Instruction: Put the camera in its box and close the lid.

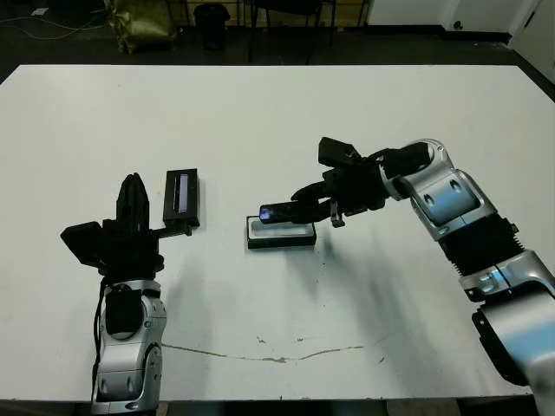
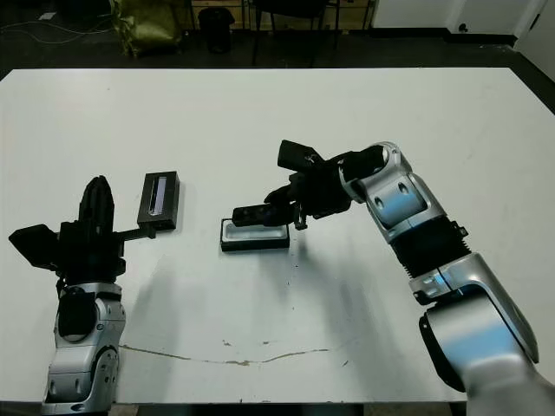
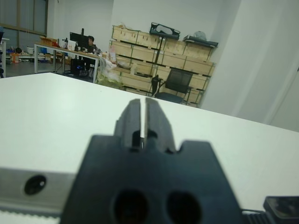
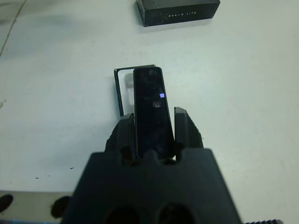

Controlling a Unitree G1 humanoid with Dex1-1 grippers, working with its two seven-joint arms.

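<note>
Right tool (image 1: 299, 205) clamped on camera (image 1: 279, 211) above box (image 1: 281, 234), left tool (image 1: 133, 201) closed empty, lid (image 1: 182, 192) beside it

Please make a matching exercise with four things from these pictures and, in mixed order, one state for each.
Things:
1. camera
2. box
3. lid
4. left tool

States:
A. shut, holding nothing
B. open, white lining showing
C. held in the right tool
D. lying alone on the table, striped side up

Pairs: 1-C, 2-B, 3-D, 4-A
</note>
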